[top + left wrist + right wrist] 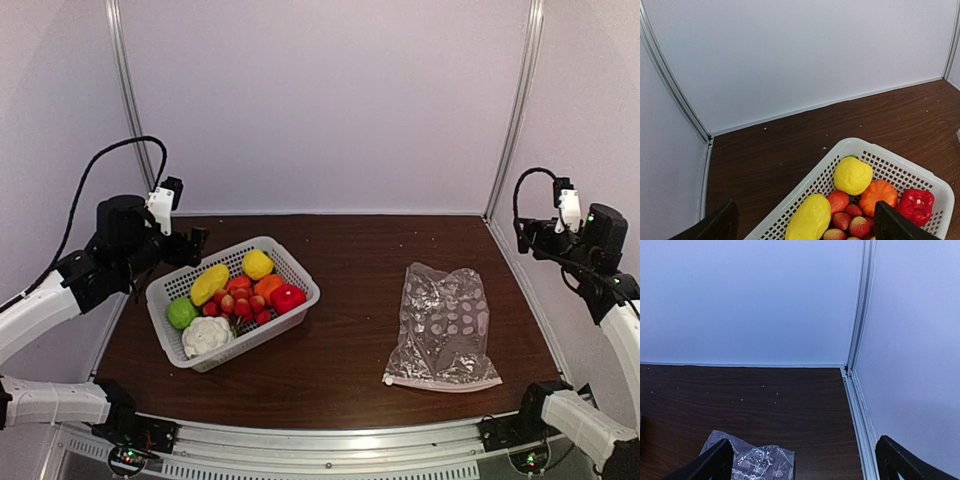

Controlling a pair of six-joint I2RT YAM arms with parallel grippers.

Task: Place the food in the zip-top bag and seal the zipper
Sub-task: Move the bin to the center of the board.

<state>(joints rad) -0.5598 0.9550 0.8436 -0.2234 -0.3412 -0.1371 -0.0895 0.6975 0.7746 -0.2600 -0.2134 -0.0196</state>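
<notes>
Both the left gripper (803,224) and right gripper (803,460) spread wide, holding and touching nothing.

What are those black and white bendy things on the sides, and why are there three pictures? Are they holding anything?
Those are two robot arms. Each ends in a two-finger claw: the left gripper and the right gripper. The big picture comes from a camera above and behind them. The other two come from small cameras on the wrists, so the dark shapes in their bottom corners are the robot's own fingers. On the brown table sits a white basket of toy food, like a yellow lemon, a white cauliflower and a red pepper. To its right lies a clear zip-top bag, flat. Both grippers are open and hold nothing.
</notes>
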